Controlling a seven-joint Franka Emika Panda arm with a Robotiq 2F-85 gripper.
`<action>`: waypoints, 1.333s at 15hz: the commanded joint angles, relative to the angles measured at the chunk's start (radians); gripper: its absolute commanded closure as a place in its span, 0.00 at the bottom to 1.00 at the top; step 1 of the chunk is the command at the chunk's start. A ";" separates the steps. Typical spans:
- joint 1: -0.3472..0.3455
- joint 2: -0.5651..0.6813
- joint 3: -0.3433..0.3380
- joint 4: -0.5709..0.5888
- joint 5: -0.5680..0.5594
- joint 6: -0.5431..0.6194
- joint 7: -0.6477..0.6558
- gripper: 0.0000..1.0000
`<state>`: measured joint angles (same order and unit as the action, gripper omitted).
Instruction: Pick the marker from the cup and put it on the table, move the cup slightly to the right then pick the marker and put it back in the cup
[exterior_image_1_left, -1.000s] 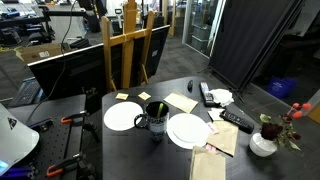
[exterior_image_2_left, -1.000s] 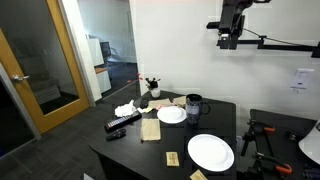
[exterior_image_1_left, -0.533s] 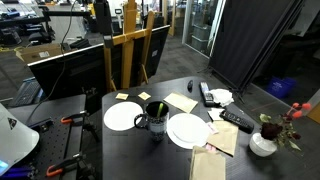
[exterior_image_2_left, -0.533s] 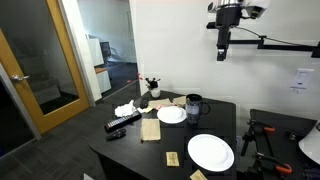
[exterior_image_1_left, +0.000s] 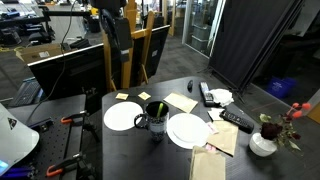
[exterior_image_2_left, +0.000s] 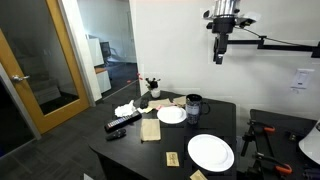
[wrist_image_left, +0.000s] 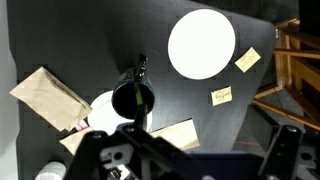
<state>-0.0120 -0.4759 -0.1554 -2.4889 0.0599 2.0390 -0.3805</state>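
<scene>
Gripper (exterior_image_2_left: 218, 56), open or closed not discernible, hangs high over the table (wrist_image_left: 70, 40), off to the side of the cup (wrist_image_left: 131, 100) holding the near-upright marker (wrist_image_left: 141, 67).

Your gripper (exterior_image_2_left: 218, 57) is held high near the top of an exterior view; the wrist above it runs out past the frame's upper edge; the gripper hangs vertical, tips pointing straight down; in the wrist view its dark body fills the lower edge, too blurred to show how the jaws stand.
</scene>
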 joint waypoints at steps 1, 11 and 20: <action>-0.001 0.001 0.001 0.002 -0.003 0.002 0.001 0.00; 0.004 0.010 -0.005 -0.004 -0.005 0.024 -0.029 0.00; 0.003 0.078 0.008 -0.033 -0.068 0.228 -0.077 0.00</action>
<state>-0.0090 -0.4278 -0.1522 -2.5151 0.0264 2.2068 -0.4466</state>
